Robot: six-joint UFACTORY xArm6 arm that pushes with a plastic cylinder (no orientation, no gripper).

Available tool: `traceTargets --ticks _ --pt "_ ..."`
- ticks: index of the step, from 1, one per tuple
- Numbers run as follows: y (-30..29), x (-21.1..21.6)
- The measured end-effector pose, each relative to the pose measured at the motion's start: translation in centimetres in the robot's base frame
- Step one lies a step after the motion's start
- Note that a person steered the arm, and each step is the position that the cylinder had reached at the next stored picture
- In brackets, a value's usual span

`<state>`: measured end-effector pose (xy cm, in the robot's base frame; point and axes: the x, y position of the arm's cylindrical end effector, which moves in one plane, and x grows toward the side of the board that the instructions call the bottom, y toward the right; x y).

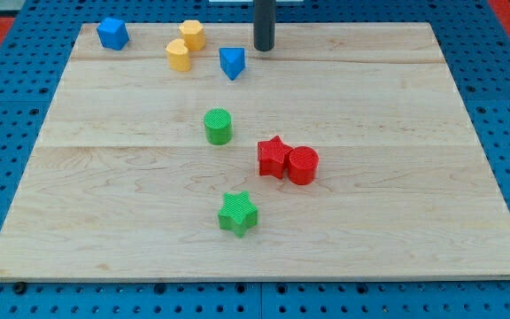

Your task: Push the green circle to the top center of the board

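Camera view shows the wooden counter [397, 106] from the front, with my tip [264, 48] standing near the view's top centre, well apart from the green circle [218, 126]. There are no jaws on this rod, so nothing is wide, narrow or holding; the tip touches no block.

Left to right along the view's top: a blue block [112, 34] of uncertain shape sits near the top-left corner, then two yellow blocks, the lower yellow block [178, 55] and the upper yellow block [192, 35], just beside each other, then a blue triangular block [232, 63] just left of and below my tip. The green circle stands near the counter's middle, slightly left of centre. Below it towards the view's bottom is a green star [237, 213]. To the right of the circle a red star [273, 157] touches a red circle [302, 166].

To push well, I judge the tip must first travel round to the underside of the green circle, passing on its right to avoid nudging it, then drive it upward and slightly rightward. The blue triangular block lies close to that path and is the likeliest obstruction; keeping the line to its right should clear it. The red pair could be clipped on the way round.
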<state>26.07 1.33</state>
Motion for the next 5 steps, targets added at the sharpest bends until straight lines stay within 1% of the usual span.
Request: traceTargets --ticks 1,2,3,4,5 --pt "-3.6 1.9" --pt "-7.3 2.7" --pt "-7.9 4.5" --pt "-9.6 11.2" --pt "-9.8 16.4"
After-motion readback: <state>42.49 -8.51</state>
